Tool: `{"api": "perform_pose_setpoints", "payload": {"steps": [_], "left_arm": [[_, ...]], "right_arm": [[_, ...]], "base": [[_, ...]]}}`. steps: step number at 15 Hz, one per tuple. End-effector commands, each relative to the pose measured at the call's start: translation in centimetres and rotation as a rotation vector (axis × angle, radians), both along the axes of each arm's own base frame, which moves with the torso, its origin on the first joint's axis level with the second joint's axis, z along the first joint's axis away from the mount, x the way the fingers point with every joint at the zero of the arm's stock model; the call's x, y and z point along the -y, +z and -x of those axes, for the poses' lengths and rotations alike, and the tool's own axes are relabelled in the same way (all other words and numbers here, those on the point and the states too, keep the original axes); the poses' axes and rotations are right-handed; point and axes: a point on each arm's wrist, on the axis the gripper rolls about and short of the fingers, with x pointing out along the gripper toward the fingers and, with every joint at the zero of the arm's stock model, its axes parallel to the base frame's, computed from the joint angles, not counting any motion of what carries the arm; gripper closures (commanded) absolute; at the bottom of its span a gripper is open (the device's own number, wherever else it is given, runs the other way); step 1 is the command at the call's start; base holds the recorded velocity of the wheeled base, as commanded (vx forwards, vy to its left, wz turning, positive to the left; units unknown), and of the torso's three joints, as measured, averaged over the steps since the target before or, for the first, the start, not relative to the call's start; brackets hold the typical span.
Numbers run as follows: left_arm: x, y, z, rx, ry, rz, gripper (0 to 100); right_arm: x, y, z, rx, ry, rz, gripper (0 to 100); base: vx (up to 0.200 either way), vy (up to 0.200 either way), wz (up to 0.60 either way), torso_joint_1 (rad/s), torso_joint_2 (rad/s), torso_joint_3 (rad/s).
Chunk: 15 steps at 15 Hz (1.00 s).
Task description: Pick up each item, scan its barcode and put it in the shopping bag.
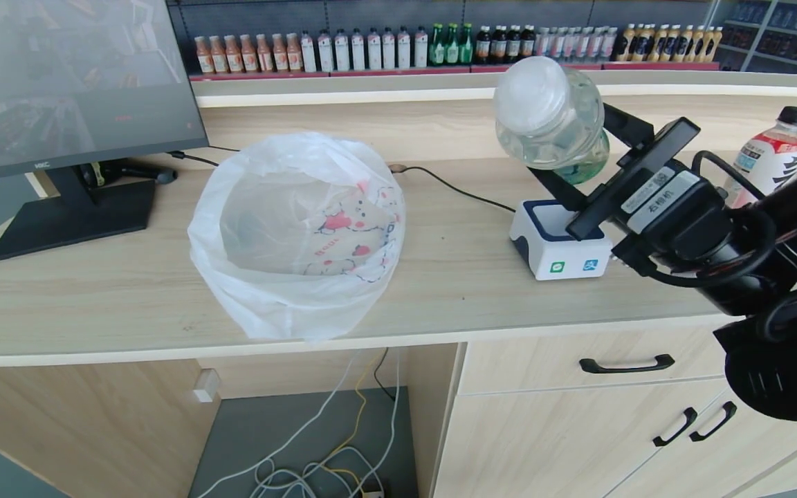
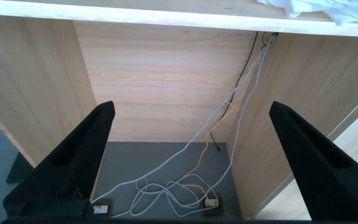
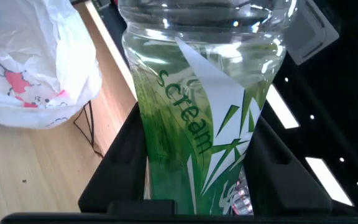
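The right hand (image 1: 582, 155) is closed around a clear plastic bottle with a green-and-white label (image 1: 551, 114). The bottle is lifted off the light wooden surface (image 1: 94, 304) and tipped over, so its white cap faces the head camera. It hangs high above the small white box scanner (image 1: 557, 249), which stands toward the surface's right end. The fingers grip the labelled middle of the bottle. The left hand (image 2: 191, 112) is spread wide and holds nothing, out past the front edge.

The translucent white plastic shopping bag with a pink cartoon print (image 1: 298, 235) sits mid-surface with its mouth open, bulging slightly past the front edge. A second bottle with a black cap and a red-and-white label (image 1: 772, 155) waits near the far right corner.

- **Slipping:** The bottle is smooth and round and is held tilted, so it could slide through the fingers on the way across.
- **Missed scan:** I cannot tell whether the barcode faces the scanner window. If it does not, the scan would probably fail.
- **Bag going over:** The bag is limp and close to the edge. A bottle landing on its near rim rather than inside could fold the rim or pull the bag off the front.
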Motion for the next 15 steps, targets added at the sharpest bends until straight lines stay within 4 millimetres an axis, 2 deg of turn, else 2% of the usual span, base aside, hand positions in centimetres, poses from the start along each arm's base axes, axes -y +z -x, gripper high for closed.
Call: {"api": "perform_pose_setpoints", "payload": {"steps": [1, 5, 6, 7, 9, 11, 13, 15], "left_arm": [[0.0, 0.0, 0.0, 0.0, 0.0, 0.0, 0], [0.0, 0.0, 0.0, 0.0, 0.0, 0.0, 0], [0.0, 0.0, 0.0, 0.0, 0.0, -0.001, 0], [0.0, 0.0, 0.0, 0.0, 0.0, 0.0, 0], [0.0, 0.0, 0.0, 0.0, 0.0, 0.0, 0], [0.0, 0.0, 0.0, 0.0, 0.0, 0.002, 0], [0.0, 0.0, 0.0, 0.0, 0.0, 0.0, 0], [0.0, 0.0, 0.0, 0.0, 0.0, 0.0, 0]], "right_arm": [[-1.6, 1.9, 2.7, 0.012, 0.07, -0.081, 100], [-4.6, 1.6, 5.0, -0.196, 0.138, -0.289, 100], [-5.6, 1.5, 5.9, -0.323, 0.194, -0.418, 100], [-5.7, 1.7, 6.2, -0.393, 0.193, -0.523, 100], [-5.5, 2.0, 6.4, -0.442, 0.237, -0.594, 100], [-5.4, 1.3, 6.2, -0.561, 0.273, -0.669, 100], [-4.7, 0.8, 6.2, -0.704, 0.291, -0.708, 100], [-4.0, 0.5, 5.8, -0.759, 0.262, -0.727, 100]], "base": [[0.0, 0.0, 0.0, 0.0, 0.0, 0.0], [0.0, 0.0, 0.0, 0.0, 0.0, 0.0], [0.0, 0.0, 0.0, 0.0, 0.0, 0.0], [0.0, 0.0, 0.0, 0.0, 0.0, 0.0], [0.0, 0.0, 0.0, 0.0, 0.0, 0.0], [0.0, 0.0, 0.0, 0.0, 0.0, 0.0], [0.0, 0.0, 0.0, 0.0, 0.0, 0.0], [0.0, 0.0, 0.0, 0.0, 0.0, 0.0]]}}
